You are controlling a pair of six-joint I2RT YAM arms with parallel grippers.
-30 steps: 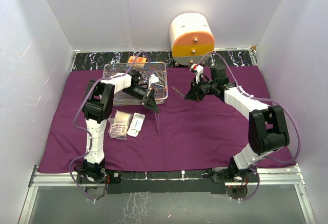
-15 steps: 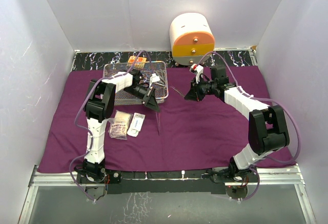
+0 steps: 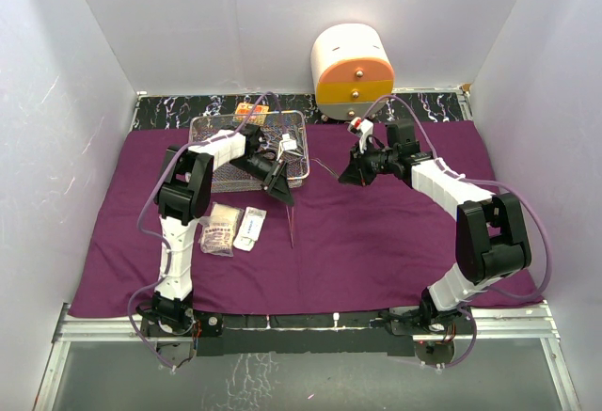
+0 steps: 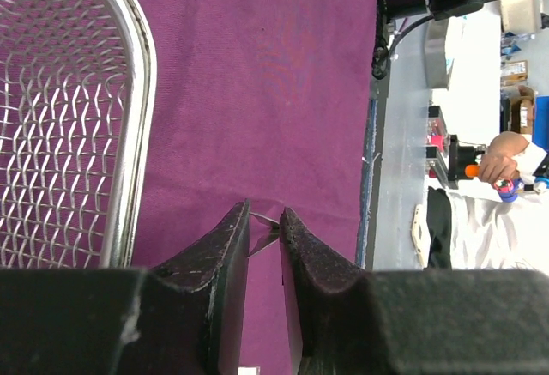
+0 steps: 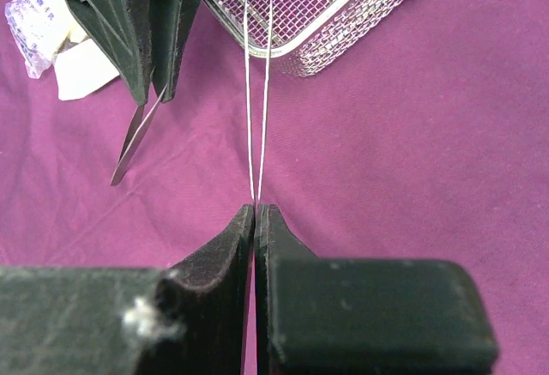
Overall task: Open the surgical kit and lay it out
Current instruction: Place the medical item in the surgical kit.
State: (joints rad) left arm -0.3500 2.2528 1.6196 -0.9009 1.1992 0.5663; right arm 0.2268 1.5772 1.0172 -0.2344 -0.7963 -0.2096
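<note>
The purple cloth (image 3: pixel 376 242) lies spread over the table, with the wire-mesh tray (image 3: pixel 249 118) on its far left part. My left gripper (image 3: pixel 279 188) hovers just off the tray's near right corner. Its jaws stand a little apart, and a thin metal instrument (image 5: pixel 135 141) is still caught between the tips (image 4: pixel 265 214), slanting down to the cloth (image 3: pixel 290 228). My right gripper (image 5: pixel 256 208) is shut on the tweezers (image 5: pixel 257 92), whose two prongs point at the tray's corner (image 5: pixel 343 15). In the top view the right gripper (image 3: pixel 344 176) is right of the tray.
Two flat packets (image 3: pixel 221 228) (image 3: pixel 249 229) lie on the cloth in front of the tray. A white-and-orange drawer cabinet (image 3: pixel 353 63) stands at the back, behind the cloth. White walls close in both sides.
My left gripper's jaws have eased apart a little around the thin instrument and sunk very slightly. The right arm has stayed put with the tweezers.
</note>
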